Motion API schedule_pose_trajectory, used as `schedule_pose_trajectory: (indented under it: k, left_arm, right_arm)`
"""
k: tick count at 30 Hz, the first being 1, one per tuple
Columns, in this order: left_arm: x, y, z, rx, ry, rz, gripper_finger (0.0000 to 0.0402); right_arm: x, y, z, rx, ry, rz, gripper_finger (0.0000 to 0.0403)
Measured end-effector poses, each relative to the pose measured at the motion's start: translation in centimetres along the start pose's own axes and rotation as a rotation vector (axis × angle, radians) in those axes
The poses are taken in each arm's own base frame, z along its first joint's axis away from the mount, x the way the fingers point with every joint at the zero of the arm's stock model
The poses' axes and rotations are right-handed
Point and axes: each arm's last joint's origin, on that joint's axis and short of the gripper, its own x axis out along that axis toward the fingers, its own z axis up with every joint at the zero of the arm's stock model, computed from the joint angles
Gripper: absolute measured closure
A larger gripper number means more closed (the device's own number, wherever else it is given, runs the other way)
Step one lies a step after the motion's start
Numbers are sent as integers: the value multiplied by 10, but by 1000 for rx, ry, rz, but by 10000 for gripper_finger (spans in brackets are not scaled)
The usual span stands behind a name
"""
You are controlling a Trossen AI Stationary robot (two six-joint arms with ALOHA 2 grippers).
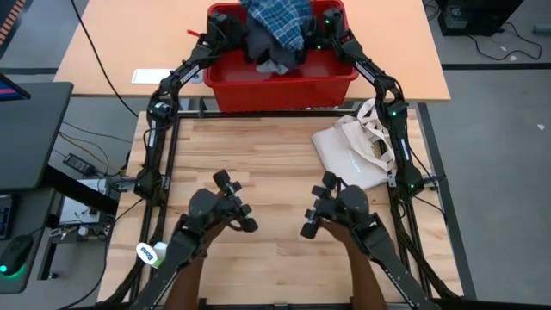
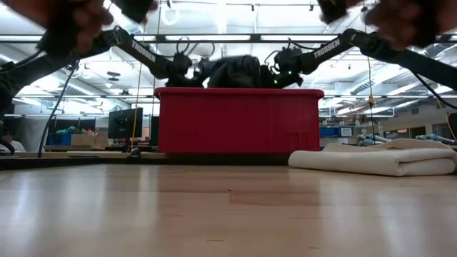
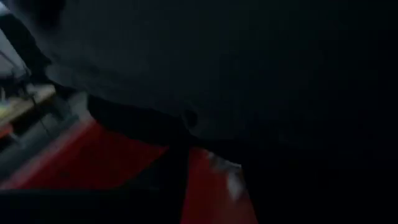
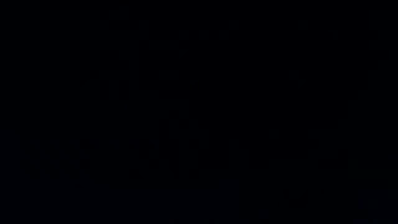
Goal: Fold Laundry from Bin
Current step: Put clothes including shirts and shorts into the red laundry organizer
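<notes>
The red bin sits at top centre of the high view, its long axis running left-right. Laundry is held up between the grippers, over the bin. Both grippers, left and right, reach over it; their jaws are buried, state unclear.

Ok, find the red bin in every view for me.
High view: bin at top centre, beyond the table.
Low view: bin centre, behind the table.
Left wrist view: red bin wall low in the picture.
Right wrist view: all dark, not visible.
Shared landmark: the tote right of it.
</notes>
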Motion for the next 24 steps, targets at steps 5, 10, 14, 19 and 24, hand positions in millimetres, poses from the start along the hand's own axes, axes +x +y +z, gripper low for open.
schedule_pose_trajectory:
  k: [5,10,14,19,24]
  left_arm:
    - [6,-9,-27,62,151,-63,249]
    - [5,-15,-40,175,300,-67,249]
    - [3,-14,-45,183,356,-70,249]
    - [0,-14,-48,173,398,-72,249]
    - [-9,-9,-30,129,391,-15,249]
  right_arm:
    - [-4,3,-23,-79,295,-115,261]
    - [-15,-2,-37,-153,506,-191,261]
    - [-28,-7,-50,-111,619,-155,261]
    - [-38,-12,-58,-124,797,-284,261]
    - [-46,-8,-49,-131,859,-319,261]
